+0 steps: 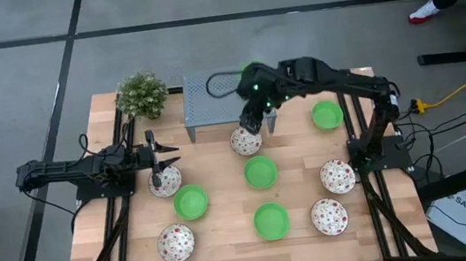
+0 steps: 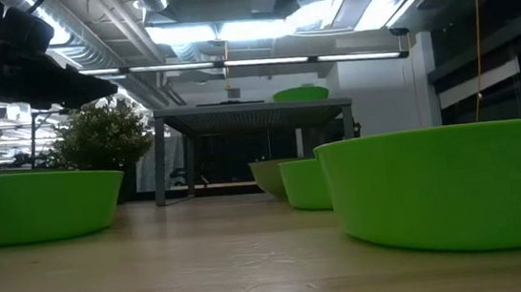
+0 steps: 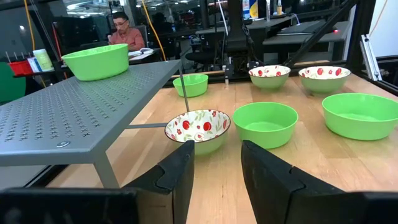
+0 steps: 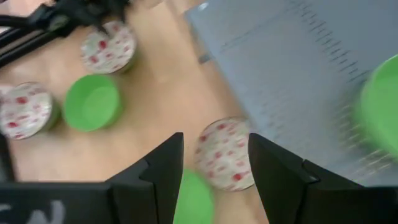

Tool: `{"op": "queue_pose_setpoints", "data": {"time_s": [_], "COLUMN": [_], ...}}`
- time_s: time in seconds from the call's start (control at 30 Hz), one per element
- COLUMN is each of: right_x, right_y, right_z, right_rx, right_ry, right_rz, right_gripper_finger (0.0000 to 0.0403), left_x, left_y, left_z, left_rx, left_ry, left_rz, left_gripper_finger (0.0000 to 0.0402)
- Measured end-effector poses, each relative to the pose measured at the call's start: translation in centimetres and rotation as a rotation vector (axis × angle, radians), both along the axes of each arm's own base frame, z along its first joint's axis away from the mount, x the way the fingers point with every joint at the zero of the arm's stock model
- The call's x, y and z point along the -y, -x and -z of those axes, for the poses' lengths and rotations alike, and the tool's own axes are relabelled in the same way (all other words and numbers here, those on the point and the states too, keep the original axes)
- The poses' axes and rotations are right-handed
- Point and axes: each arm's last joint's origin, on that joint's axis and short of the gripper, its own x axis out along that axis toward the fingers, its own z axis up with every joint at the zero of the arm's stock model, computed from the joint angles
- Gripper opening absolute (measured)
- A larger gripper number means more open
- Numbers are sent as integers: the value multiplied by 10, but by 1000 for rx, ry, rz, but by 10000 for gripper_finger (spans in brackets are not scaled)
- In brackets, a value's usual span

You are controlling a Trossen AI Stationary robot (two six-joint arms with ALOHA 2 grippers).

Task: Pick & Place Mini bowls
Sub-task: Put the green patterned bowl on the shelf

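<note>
Several mini bowls stand on the wooden table, some green (image 1: 260, 172), some white with red specks (image 1: 337, 175). One green bowl (image 3: 96, 60) sits on top of the grey perforated stand (image 1: 212, 106). My right gripper (image 1: 254, 121) hangs open and slanting down, above a speckled bowl (image 4: 225, 152) that stands beside the stand's near edge; it touches nothing. At the table's left side my left gripper (image 1: 164, 159) waits open and level, above another speckled bowl (image 1: 165, 181). In its wrist view its fingers (image 3: 216, 149) hold nothing.
A small potted plant (image 1: 141, 94) stands at the far left corner beside the stand. Green bowls (image 1: 191, 202) (image 1: 272, 220) and speckled bowls (image 1: 176, 243) (image 1: 329, 217) fill the near half of the table. A person (image 3: 124, 31) sits beyond the table.
</note>
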Motion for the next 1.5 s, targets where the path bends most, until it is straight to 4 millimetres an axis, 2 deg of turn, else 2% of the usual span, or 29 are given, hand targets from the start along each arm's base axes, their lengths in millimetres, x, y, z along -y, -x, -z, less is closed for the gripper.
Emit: {"op": "queue_pose_setpoints", "data": {"time_s": [0.23, 0.5, 0.8, 1.07, 1.27, 1.5], "right_x": [-45, -101, -169, -221, -256, -283], "right_y": [2, 14, 37, 63, 84, 101], "right_z": [4, 10, 12, 13, 33, 78], "right_rx": [-54, -153, -224, -250, -320, -431], "right_ry": [-148, -255, -321, -378, -368, -331], "right_rz": [-14, -2, -23, -40, -22, 54], "right_gripper_finger": [180, 180, 180, 180, 180, 180], "left_x": [0, 0, 0, 0, 0, 0], "left_y": [0, 0, 0, 0, 0, 0], "left_z": [0, 0, 0, 0, 0, 0], "left_rx": [0, 0, 0, 0, 0, 0], "left_ry": [0, 0, 0, 0, 0, 0], "left_rz": [0, 0, 0, 0, 0, 0], "left_gripper_finger": [128, 127, 128, 127, 127, 128]}}
